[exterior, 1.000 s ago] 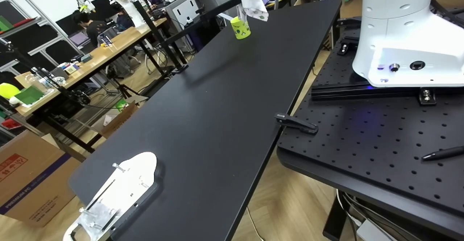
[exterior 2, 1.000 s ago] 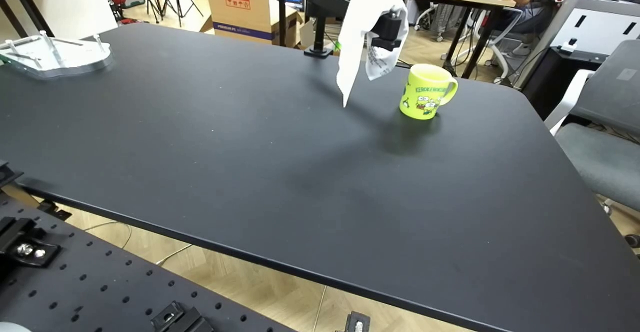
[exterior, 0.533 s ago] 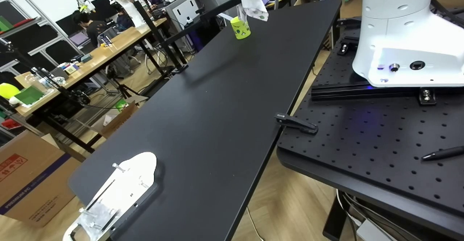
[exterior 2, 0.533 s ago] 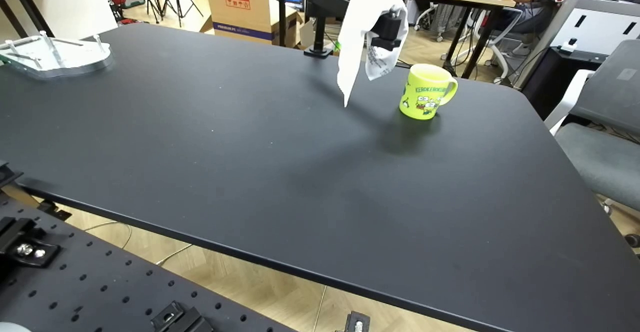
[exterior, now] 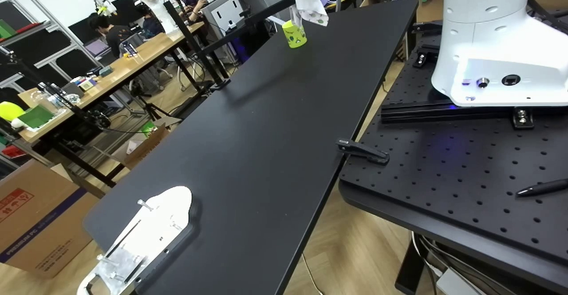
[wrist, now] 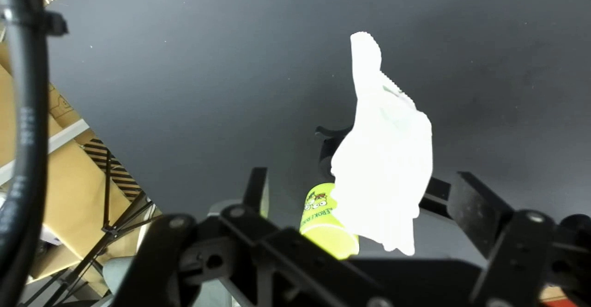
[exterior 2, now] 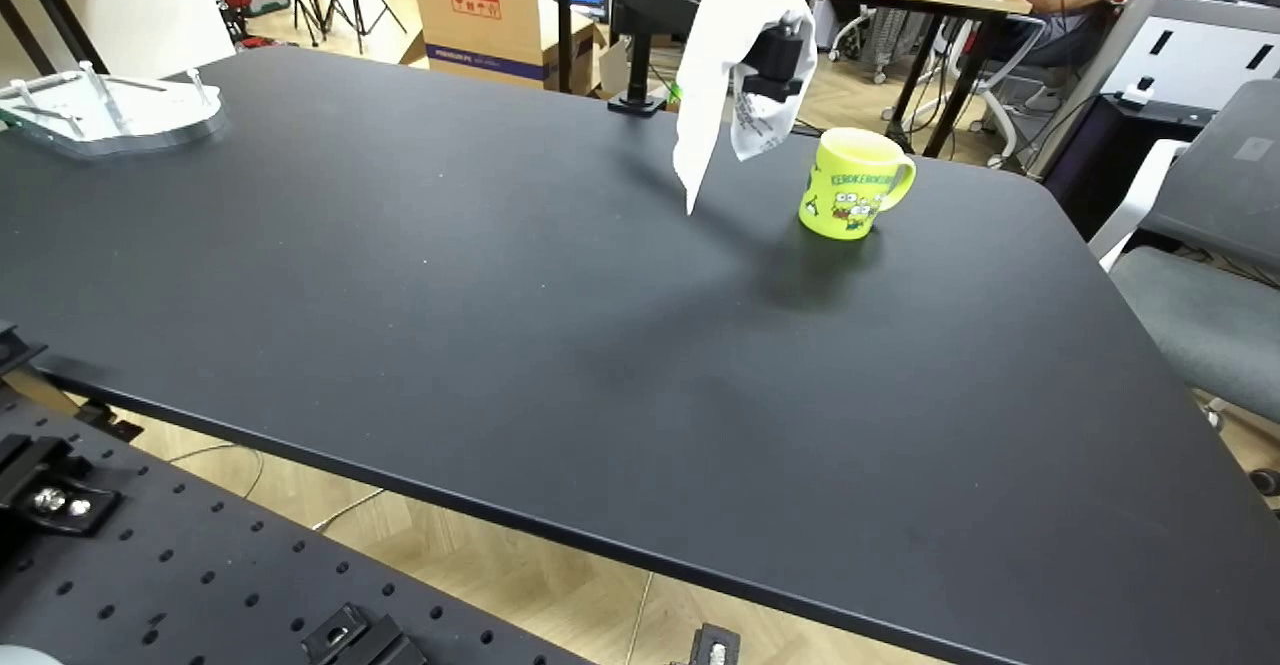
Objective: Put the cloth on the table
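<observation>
Seems in the reaching step, with hand [wrist: 362,175] wide apart; next needs to clamp cloth [wrist: 383,168], lift it off bar [exterior 2: 655,7], lower to desk [exterior 2: 500,295].

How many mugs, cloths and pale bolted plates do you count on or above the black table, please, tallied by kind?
Mug: 1
Cloth: 1, draped over the black arm
Pale bolted plate: 1
Total: 3
</observation>
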You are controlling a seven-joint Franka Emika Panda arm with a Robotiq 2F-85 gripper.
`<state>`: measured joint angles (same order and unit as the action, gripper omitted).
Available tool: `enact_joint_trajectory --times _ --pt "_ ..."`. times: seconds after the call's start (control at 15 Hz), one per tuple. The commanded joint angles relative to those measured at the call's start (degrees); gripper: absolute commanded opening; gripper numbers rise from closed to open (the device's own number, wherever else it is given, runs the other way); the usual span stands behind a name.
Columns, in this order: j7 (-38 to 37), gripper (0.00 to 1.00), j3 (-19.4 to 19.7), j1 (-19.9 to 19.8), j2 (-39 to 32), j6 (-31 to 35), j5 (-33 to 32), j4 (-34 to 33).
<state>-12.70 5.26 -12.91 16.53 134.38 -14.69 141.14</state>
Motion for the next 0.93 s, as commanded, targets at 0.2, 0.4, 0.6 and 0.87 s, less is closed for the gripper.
enact_joint_trajectory --times 0.2,0.4,0.6,0.87 --pt "4.06 0.69 2.59 -0.44 -6.12 1.33 -0.19 -4.39" --pt "5.86 0.45 2.64 0.16 -8.77 2.03 0.03 -6.82" --pt "7.5 0.25 2.51 0.87 -11.0 1.83 0.09 -9.44" --pt "10.35 0.0 2.31 2.37 -13.39 1.55 1.25 -11.81"
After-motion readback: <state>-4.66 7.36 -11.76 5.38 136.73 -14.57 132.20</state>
